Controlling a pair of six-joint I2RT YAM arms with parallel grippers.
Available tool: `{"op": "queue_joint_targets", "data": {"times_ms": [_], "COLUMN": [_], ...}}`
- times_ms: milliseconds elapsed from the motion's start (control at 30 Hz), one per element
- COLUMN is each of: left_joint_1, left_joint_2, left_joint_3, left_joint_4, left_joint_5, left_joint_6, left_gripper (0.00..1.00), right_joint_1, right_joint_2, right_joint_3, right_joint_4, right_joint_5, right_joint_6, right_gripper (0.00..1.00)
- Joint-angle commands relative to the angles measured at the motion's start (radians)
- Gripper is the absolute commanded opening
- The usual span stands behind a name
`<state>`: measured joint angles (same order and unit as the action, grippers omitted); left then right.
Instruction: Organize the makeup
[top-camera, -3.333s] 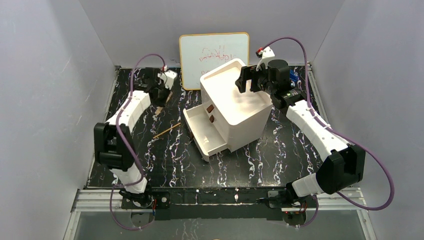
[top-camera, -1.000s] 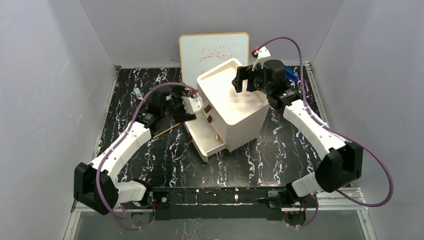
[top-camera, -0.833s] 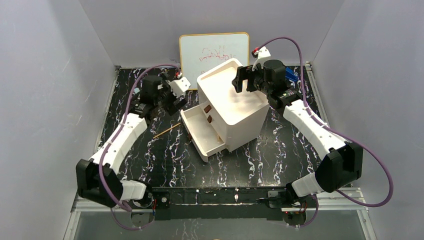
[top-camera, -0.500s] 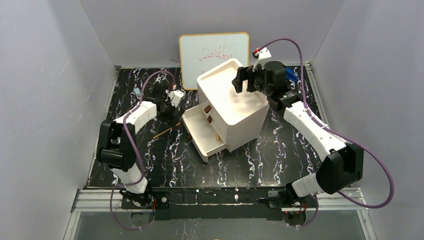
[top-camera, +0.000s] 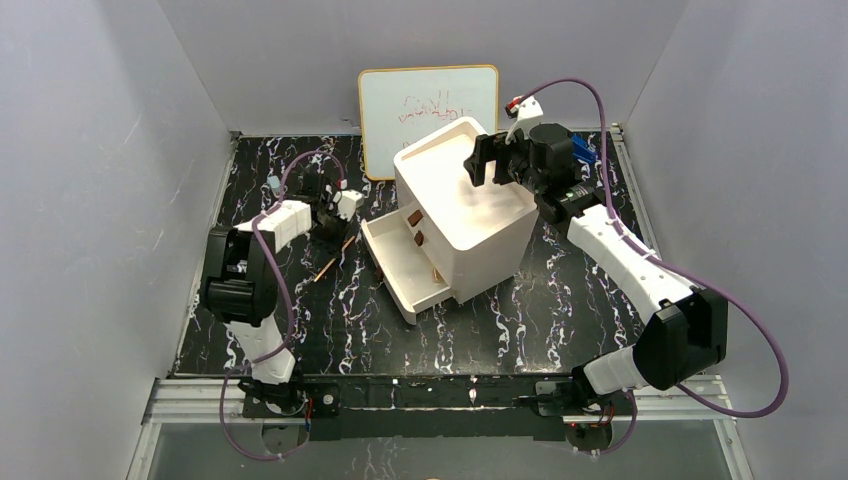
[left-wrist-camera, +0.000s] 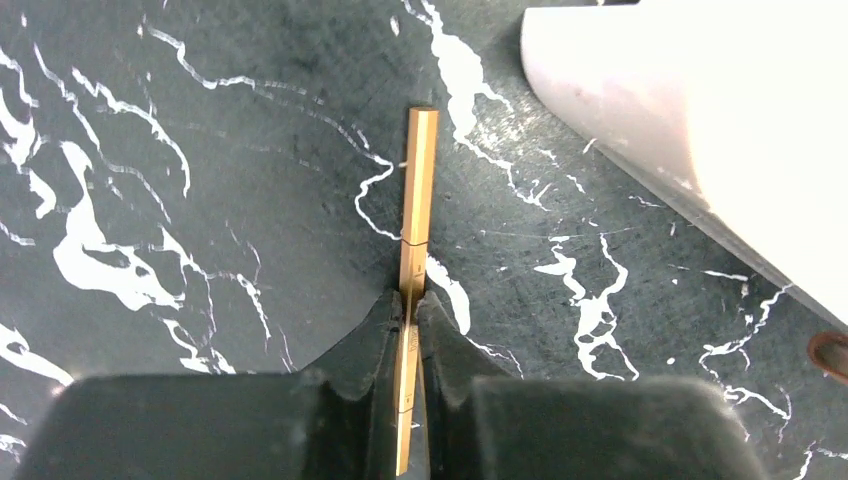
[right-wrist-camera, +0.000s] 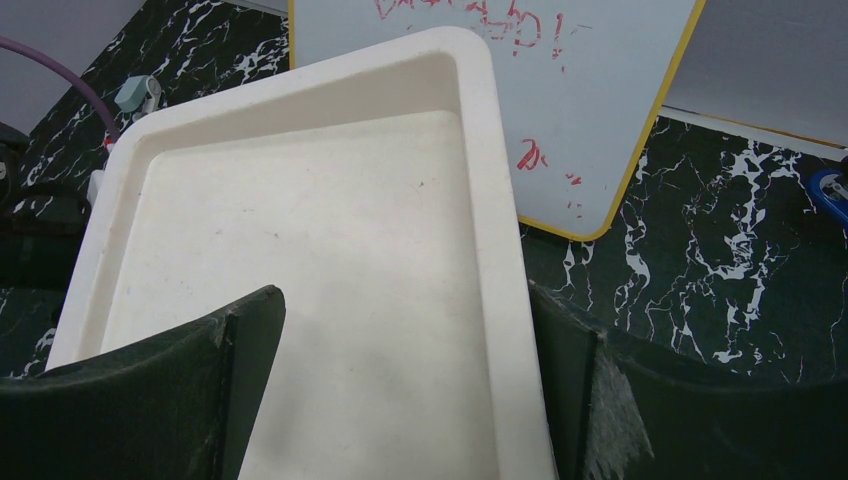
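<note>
A gold-tan pencil (left-wrist-camera: 417, 190) lies on the black marble table (top-camera: 300, 320), left of the white drawer box (top-camera: 475, 215). My left gripper (left-wrist-camera: 408, 303) is shut on the pencil near its middle, and the pencil's far end sticks out ahead of the fingers. In the top view the pencil (top-camera: 323, 270) slants out below the left gripper (top-camera: 337, 235). A second gold-tan piece (top-camera: 436, 273) lies in the open lower drawer (top-camera: 400, 265). My right gripper (top-camera: 490, 160) is open and empty over the box's top tray (right-wrist-camera: 300, 260), its jaws either side of the tray's right rim. The other makeup is out of view.
A whiteboard (top-camera: 428, 100) with red scribbles leans on the back wall behind the box. A small pale object (top-camera: 272, 184) lies at the table's far left. A blue object (right-wrist-camera: 830, 190) sits at the far right. The drawer's corner (left-wrist-camera: 720, 110) is close to the pencil's right.
My left arm has drawn back from the open drawer, dropped to the table and shut on the pencil, which has turned steeper. The right arm has not moved.
</note>
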<state>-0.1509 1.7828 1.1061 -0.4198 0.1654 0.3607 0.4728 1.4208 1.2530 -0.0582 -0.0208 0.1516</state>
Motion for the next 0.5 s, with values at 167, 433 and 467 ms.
{"op": "queue_joint_targets", "data": {"times_ms": [167, 433, 467], "left_joint_1": [0.014, 0.005, 0.001], "left_joint_2": [0.009, -0.614, -0.662], "left_joint_3": [0.04, -0.154, -0.173], "left_joint_4": [-0.054, 0.294, 0.302], "left_joint_5": [-0.089, -0.044, -0.016], "left_joint_6": [-0.013, 0.392, 0.476], "left_gripper": [0.0, 0.0, 0.0], "right_joint_1": [0.05, 0.051, 0.051], "right_joint_2": [0.055, 0.078, 0.086], "right_joint_3": [-0.083, -0.071, -0.066], "right_joint_4": [-0.244, -0.237, -0.235], "right_joint_5": [-0.09, -0.112, -0.121], "right_joint_6": [0.085, 0.096, 0.101], "right_gripper": [0.98, 0.98, 0.98]}}
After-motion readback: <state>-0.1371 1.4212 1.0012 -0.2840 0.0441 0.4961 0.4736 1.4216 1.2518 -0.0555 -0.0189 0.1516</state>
